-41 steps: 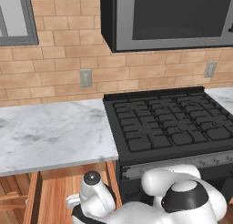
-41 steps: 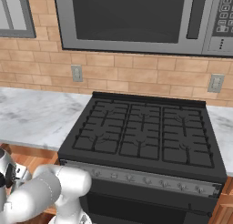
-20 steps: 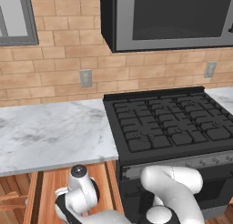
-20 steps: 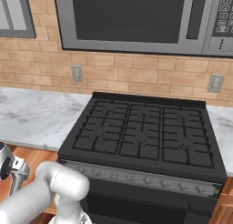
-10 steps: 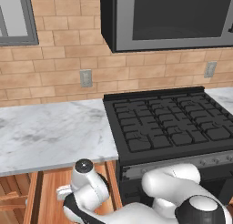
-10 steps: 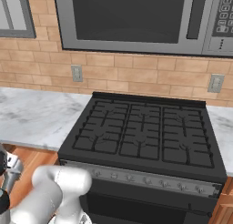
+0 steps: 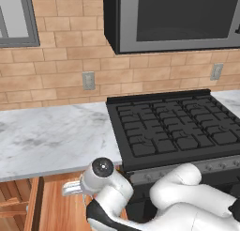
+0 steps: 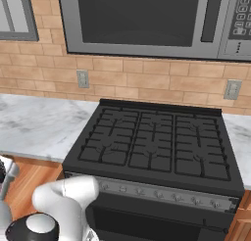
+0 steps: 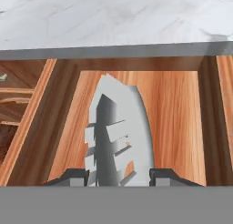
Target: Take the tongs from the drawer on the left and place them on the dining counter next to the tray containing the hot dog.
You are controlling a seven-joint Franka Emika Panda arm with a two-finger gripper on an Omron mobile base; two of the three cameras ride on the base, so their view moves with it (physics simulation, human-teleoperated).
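Tongs (image 9: 118, 141) are held between the fingers, off the floor of the open drawer (image 9: 175, 114), filling the lower middle of the hand view, their grey metal running from a pointed tip near the frame's centre down to the gripper (image 9: 119, 176) at the bottom edge. One dark fingertip stands on each side of the metal, close against it, and the jaws look drawn in around the tongs, holding them. In the left base view the white arm bends down at the lower middle of the frame, over the drawer's light wood, below the marble counter (image 7: 51, 136) and left of the black stove (image 7: 178, 127).

The tongs look stiff, thin and fairly light, but the smooth metal is probably slippery, and two sprung arms may squeeze together under a pinch. A hold near the middle of their length, across both arms, should keep them from tipping.
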